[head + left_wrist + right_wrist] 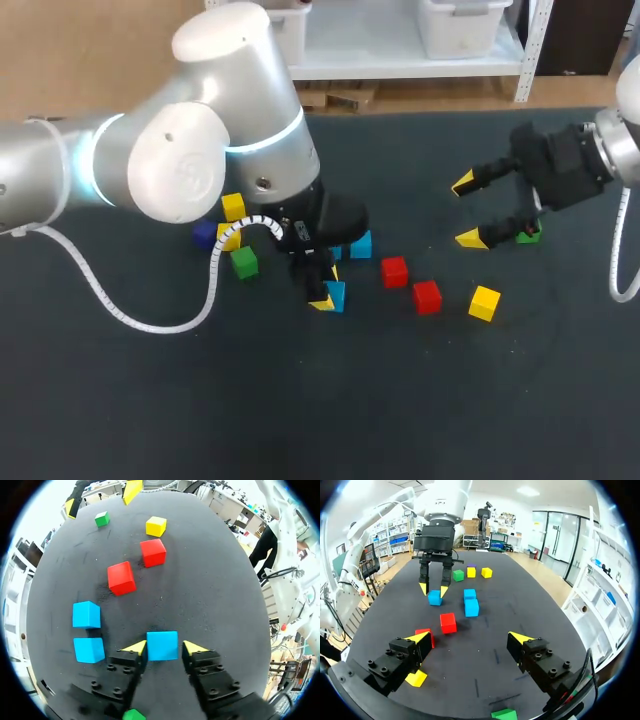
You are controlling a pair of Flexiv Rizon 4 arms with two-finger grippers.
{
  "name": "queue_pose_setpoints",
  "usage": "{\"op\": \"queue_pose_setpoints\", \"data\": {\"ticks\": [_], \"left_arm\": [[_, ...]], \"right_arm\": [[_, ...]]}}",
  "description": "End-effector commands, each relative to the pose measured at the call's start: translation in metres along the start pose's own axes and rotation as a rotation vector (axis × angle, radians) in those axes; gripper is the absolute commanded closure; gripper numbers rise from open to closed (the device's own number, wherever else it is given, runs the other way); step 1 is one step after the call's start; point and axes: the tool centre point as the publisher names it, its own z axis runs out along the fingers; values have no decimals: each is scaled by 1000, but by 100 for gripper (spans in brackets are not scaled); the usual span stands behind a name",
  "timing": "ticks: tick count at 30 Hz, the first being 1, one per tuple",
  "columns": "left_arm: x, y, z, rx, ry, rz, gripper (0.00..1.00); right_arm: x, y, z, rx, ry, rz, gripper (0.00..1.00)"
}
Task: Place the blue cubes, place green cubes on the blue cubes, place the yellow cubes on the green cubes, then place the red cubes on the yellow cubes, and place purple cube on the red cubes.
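- Dark counter (300, 400): small coloured cubes (394, 271) lie loose and single, nothing stacked.
- Left pincer (165, 646) is spread around one bright blue cube (162, 645), not visibly clamped.
- Right pincer (470, 637) is spread and empty, near a small green cube (504, 714).
- Judgement: blue-base step; all layers left.

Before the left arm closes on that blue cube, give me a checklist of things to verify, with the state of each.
1. Small blue cube sits between the left gripper fingers: ok.
2. Both fingers touching it: not ok, a gap shows on one side, so the gripper is open.
3. Other two blue cubes clear of the fingers: ok, beside the gripper and apart from it.
4. Right gripper out of the way: ok, open, far across the black table.
5. Red cubes clear of the grasp: ok, lying well ahead of the gripper.
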Motion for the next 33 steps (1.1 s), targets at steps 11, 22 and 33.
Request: {"op": "queue_pose_setpoints", "data": {"ticks": [11,22,33], "left_arm": [[31,0,-28,-53,37,-67,100],[62,30,-35,-91,58,-131,100],[49,58,-36,-105,48,-98,100]], "right_arm": [[1,-1,1,-1,-3,-1,0],[1,-1,1,-1,-3,-1,0],[1,-1,1,-1,-3,-1,0]]}}
